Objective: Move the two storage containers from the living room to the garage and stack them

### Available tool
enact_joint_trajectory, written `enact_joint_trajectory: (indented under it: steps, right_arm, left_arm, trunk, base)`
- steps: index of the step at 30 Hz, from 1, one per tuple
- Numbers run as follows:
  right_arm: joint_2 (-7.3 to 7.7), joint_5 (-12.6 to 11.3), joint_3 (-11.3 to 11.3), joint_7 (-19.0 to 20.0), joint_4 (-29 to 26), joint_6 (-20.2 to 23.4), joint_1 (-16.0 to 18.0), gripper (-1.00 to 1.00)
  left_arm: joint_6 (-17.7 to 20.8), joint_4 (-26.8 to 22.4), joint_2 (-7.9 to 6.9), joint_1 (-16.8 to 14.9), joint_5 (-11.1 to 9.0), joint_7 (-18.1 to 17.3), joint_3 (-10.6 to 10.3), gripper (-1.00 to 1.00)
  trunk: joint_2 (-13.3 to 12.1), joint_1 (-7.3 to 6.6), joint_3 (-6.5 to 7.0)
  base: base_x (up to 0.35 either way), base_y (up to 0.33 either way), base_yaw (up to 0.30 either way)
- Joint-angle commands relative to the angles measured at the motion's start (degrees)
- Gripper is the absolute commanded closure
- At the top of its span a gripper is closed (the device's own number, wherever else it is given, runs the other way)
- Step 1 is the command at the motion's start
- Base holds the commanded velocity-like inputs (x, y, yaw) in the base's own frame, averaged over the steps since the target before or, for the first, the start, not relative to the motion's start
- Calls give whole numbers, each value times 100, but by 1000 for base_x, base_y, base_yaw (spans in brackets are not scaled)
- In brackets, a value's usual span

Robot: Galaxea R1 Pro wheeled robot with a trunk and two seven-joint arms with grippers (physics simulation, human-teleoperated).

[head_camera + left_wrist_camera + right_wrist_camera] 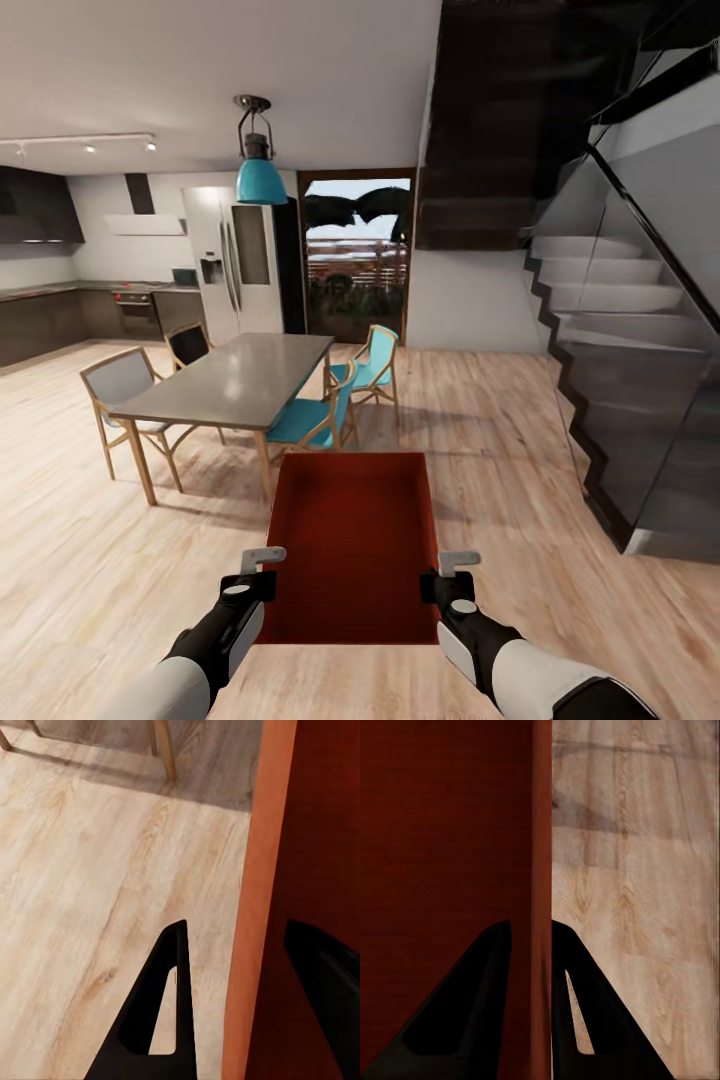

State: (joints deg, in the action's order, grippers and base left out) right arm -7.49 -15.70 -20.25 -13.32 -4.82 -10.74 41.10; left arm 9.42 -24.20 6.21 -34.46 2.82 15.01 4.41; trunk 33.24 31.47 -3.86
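Nearest the head camera, the left gripper (262,570) straddled the left wall of the red storage bin (352,545); in the left wrist view its 2 fingers (161,1012) stood apart with the thin wall between them, a visible gap on either side, so whether it truly clamped I cannot tell. The bin sat level between both arms, carried above the light wood floor (90,560), open top up, apparently empty. On the far side, the right gripper (452,575) had the right wall between its fingers, the right one close against it but a visible gap at the left one in the right wrist view.

The bin looked light and stiff but thin-walled, so I judged the long side rims, near the robot's end, the sensible hold, kept level with 1 gripper per side; a looser left hold could let it tilt or slip.

Beyond it stood a grey dining table (235,380) with chairs, a kitchen at left, and stairs (620,330) at right. This was not the garage.
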Motion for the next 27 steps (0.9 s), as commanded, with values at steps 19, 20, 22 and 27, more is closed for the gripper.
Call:
enact_joint_trajectory:
  steps: [19, 20, 22, 27]
  right_arm:
    - [2, -38, 118, -13, 1, -33, 11, 100]
    - [2, -38, 118, -13, 2, -33, 12, 100]
    - [2, -38, 118, -13, 1, -33, 12, 100]
    - [2, -38, 118, -13, 1, -33, 11, 100]
  left_arm:
    - [42, -14, 3, 0, 61, 11, 51, 100]
    - [42, -14, 3, 0, 61, 11, 51, 100]
    - [42, -14, 3, 0, 61, 11, 51, 100]
    - [42, -14, 3, 0, 61, 11, 51, 100]
  trunk:
    - [11, 2, -11]
    - [11, 2, -11]
    - [11, 2, -11]
    - [11, 2, -11]
  base:
    - [0, 0, -283]
    - [0, 0, -283]
    - [0, 0, -283]
    - [0, 0, -283]
